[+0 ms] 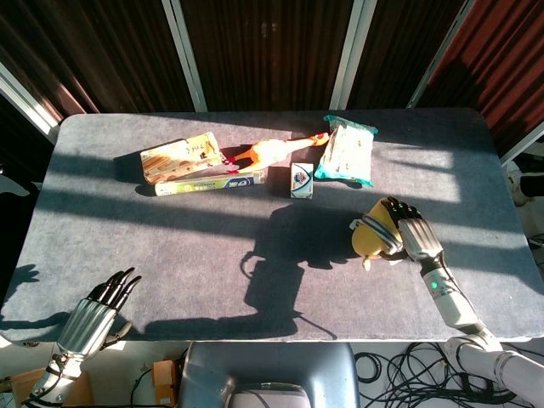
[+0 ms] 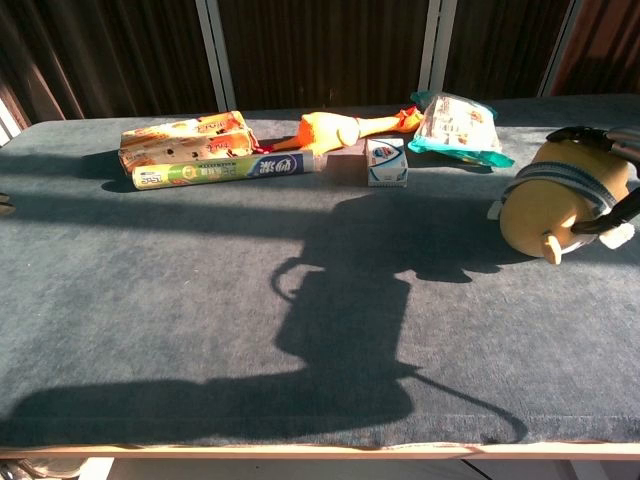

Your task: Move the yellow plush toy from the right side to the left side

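The yellow plush toy (image 1: 372,239) lies on the right half of the grey table, round-bodied with a striped band; the chest view shows the toy (image 2: 550,205) at the far right. My right hand (image 1: 406,226) reaches around it from the right side, dark fingers curled over its top and its near side. In the chest view only the right hand's fingertips (image 2: 608,185) show at the frame edge, resting against the toy. My left hand (image 1: 98,310) hangs at the table's near left corner, fingers apart, holding nothing.
Along the back of the table (image 1: 255,255) lie an orange snack pack (image 1: 179,158), a long roll (image 1: 211,182), a rubber chicken (image 1: 272,152), a small blue-white carton (image 1: 302,180) and a teal-edged bag (image 1: 348,151). Robot shadow falls mid-table.
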`<state>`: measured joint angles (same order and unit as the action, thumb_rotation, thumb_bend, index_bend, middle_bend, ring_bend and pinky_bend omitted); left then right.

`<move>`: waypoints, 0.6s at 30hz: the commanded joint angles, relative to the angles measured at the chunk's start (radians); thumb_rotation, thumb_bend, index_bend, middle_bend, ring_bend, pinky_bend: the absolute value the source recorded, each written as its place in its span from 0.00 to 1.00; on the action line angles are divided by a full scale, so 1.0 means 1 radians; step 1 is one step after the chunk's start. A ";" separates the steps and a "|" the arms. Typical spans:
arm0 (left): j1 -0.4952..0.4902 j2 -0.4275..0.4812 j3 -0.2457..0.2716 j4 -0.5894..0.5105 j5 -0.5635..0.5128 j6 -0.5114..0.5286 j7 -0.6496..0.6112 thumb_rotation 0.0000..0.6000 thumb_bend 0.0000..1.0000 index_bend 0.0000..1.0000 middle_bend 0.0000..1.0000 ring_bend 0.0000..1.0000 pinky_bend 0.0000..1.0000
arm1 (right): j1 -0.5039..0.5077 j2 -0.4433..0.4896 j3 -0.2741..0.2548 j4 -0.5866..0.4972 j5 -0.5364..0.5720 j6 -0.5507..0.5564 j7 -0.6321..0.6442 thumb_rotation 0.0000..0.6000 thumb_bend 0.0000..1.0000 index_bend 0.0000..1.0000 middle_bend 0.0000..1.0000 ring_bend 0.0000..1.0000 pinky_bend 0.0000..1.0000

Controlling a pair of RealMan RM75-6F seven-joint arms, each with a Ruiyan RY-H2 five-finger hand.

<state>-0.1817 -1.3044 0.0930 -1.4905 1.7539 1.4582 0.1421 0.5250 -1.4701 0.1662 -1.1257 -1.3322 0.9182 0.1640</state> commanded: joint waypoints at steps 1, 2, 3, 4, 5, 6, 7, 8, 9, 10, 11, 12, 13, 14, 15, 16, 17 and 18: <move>0.000 0.001 0.001 0.000 0.001 0.001 -0.001 1.00 0.28 0.00 0.00 0.08 0.29 | 0.002 -0.001 -0.003 -0.006 0.002 -0.001 -0.003 1.00 0.00 0.00 0.00 0.00 0.08; 0.001 0.001 0.001 0.000 0.001 0.002 -0.002 1.00 0.28 0.00 0.00 0.08 0.30 | 0.002 0.000 -0.006 -0.010 0.002 -0.002 -0.005 1.00 0.00 0.00 0.00 0.00 0.08; 0.001 0.002 0.001 -0.001 0.001 0.003 -0.003 1.00 0.28 0.00 0.00 0.08 0.30 | 0.003 0.000 -0.007 -0.012 0.002 -0.003 -0.007 1.00 0.00 0.00 0.00 0.00 0.08; 0.002 0.003 0.000 -0.001 0.001 0.005 -0.004 1.00 0.28 0.00 0.00 0.08 0.30 | 0.004 0.001 -0.009 -0.014 0.003 -0.004 -0.010 1.00 0.00 0.00 0.00 0.00 0.08; 0.002 0.003 0.000 -0.002 0.001 0.006 -0.005 1.00 0.28 0.00 0.00 0.08 0.30 | 0.005 0.001 -0.010 -0.015 0.004 -0.005 -0.012 1.00 0.00 0.00 0.00 0.00 0.08; 0.002 0.004 0.000 -0.002 0.002 0.007 -0.006 1.00 0.28 0.00 0.00 0.08 0.30 | 0.005 0.000 -0.010 -0.016 0.006 -0.004 -0.015 1.00 0.00 0.00 0.00 0.00 0.08; 0.002 0.004 0.000 -0.002 0.003 0.008 -0.008 1.00 0.28 0.00 0.00 0.08 0.29 | 0.006 -0.001 -0.010 -0.015 0.007 -0.002 -0.020 1.00 0.00 0.00 0.00 0.00 0.08; 0.002 0.004 -0.001 -0.002 0.003 0.009 -0.008 1.00 0.28 0.00 0.00 0.08 0.30 | 0.006 -0.002 -0.010 -0.015 0.009 0.000 -0.024 1.00 0.00 0.00 0.00 0.00 0.08; 0.002 0.004 -0.001 -0.002 0.003 0.009 -0.009 1.00 0.28 0.00 0.00 0.08 0.30 | 0.007 -0.002 -0.010 -0.014 0.011 0.000 -0.026 1.00 0.00 0.00 0.00 0.00 0.08; 0.002 0.005 -0.001 -0.002 0.003 0.009 -0.010 1.00 0.28 0.00 0.00 0.08 0.29 | 0.008 -0.004 -0.010 -0.013 0.014 -0.002 -0.029 1.00 0.00 0.00 0.00 0.00 0.08; 0.002 0.005 -0.001 -0.002 0.003 0.009 -0.010 1.00 0.28 0.00 0.00 0.08 0.29 | 0.010 -0.005 -0.010 -0.011 0.016 -0.005 -0.030 1.00 0.00 0.00 0.00 0.00 0.08; 0.002 0.005 0.000 -0.002 0.002 0.008 -0.011 1.00 0.28 0.00 0.00 0.08 0.29 | 0.012 -0.006 -0.011 -0.007 0.017 -0.009 -0.031 1.00 0.00 0.00 0.00 0.00 0.08; 0.002 0.006 0.000 -0.002 0.003 0.007 -0.012 1.00 0.28 0.00 0.00 0.08 0.29 | 0.016 -0.011 -0.010 0.005 0.020 -0.012 -0.038 1.00 0.00 0.00 0.00 0.00 0.10; 0.002 0.006 0.000 -0.003 0.003 0.008 -0.013 1.00 0.28 0.00 0.00 0.08 0.30 | 0.019 -0.019 -0.009 0.018 0.022 -0.009 -0.046 1.00 0.00 0.00 0.00 0.00 0.15; 0.002 0.007 0.000 -0.003 0.004 0.008 -0.014 1.00 0.28 0.00 0.00 0.08 0.30 | 0.022 -0.028 -0.007 0.033 0.023 -0.006 -0.054 1.00 0.00 0.00 0.00 0.00 0.22; 0.002 0.007 0.001 -0.003 0.005 0.009 -0.015 1.00 0.28 0.00 0.00 0.08 0.30 | 0.024 -0.038 -0.006 0.048 0.024 -0.004 -0.060 1.00 0.00 0.00 0.00 0.01 0.29; 0.002 0.008 0.001 -0.003 0.005 0.011 -0.016 1.00 0.28 0.00 0.00 0.08 0.30 | 0.028 -0.053 -0.003 0.073 0.028 0.000 -0.071 1.00 0.00 0.03 0.03 0.07 0.39; 0.002 0.008 0.000 -0.003 0.005 0.012 -0.017 1.00 0.28 0.00 0.00 0.08 0.30 | 0.031 -0.068 0.001 0.096 0.033 0.005 -0.082 1.00 0.00 0.07 0.07 0.13 0.46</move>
<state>-0.1795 -1.2963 0.0935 -1.4936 1.7590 1.4699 0.1257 0.5477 -1.5099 0.1604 -1.0698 -1.3079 0.9146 0.1045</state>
